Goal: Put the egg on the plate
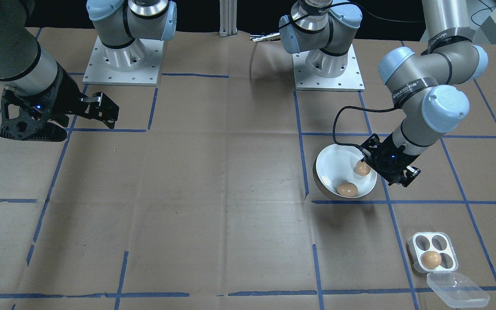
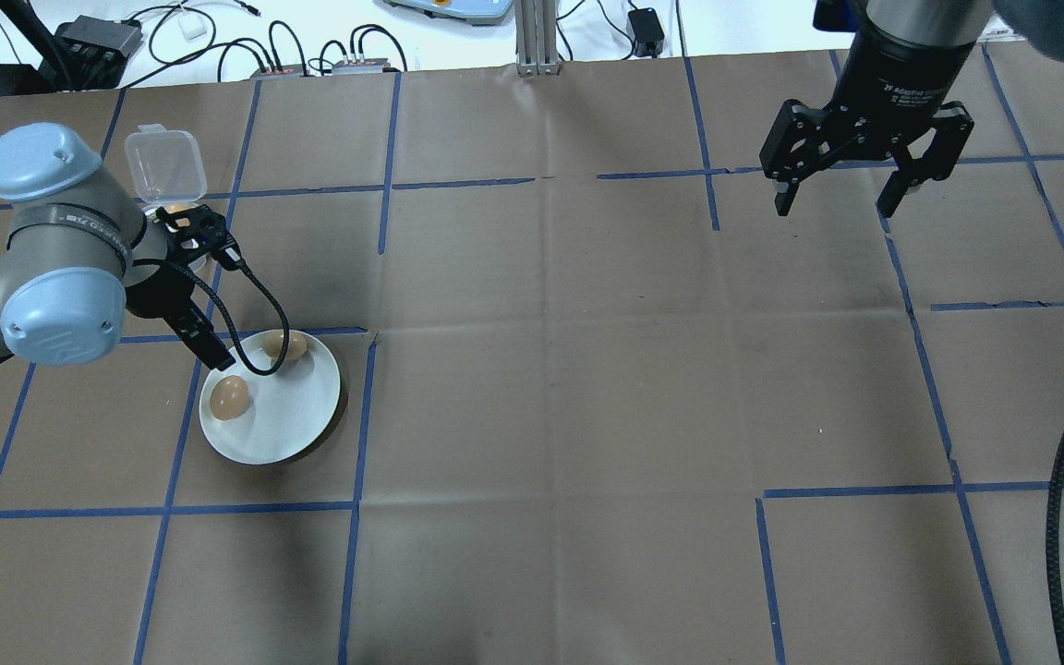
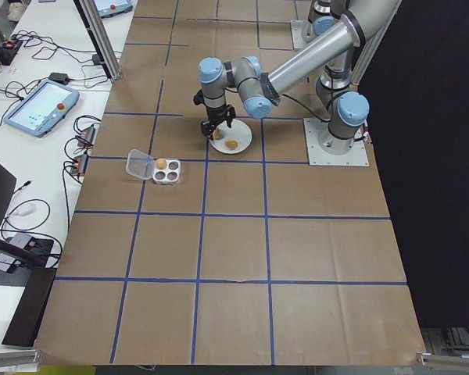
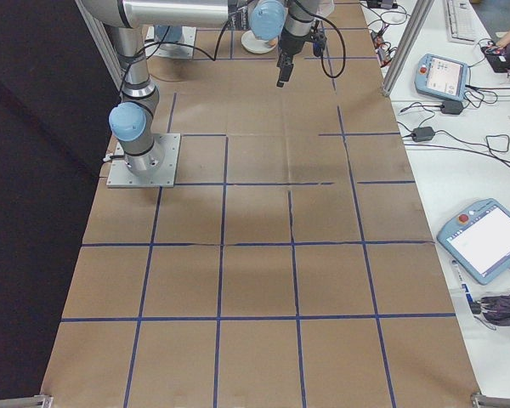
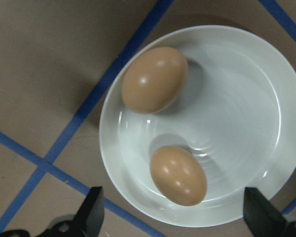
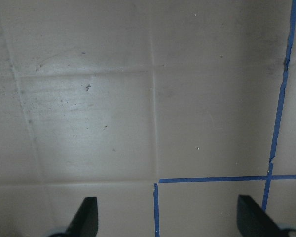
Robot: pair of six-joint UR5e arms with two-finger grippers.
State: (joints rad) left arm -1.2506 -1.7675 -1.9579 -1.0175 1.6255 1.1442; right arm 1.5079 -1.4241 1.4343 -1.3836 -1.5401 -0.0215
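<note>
Two brown eggs, one (image 5: 155,80) nearer the rim and another (image 5: 178,175) beside it, lie apart on the white plate (image 5: 246,98). Above them the left gripper (image 5: 172,215) hangs with its fingers spread wide, holding nothing. Near the plate, a clear four-hole egg tray (image 1: 432,252) keeps one more egg (image 1: 430,259), lid open. Far across the table, the right gripper (image 2: 835,199) hovers with fingers apart.

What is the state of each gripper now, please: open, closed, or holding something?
Left gripper: open, holding nothing, fingers spread above the plate with two eggs on it.
Right gripper: open, empty, above bare table.
</note>
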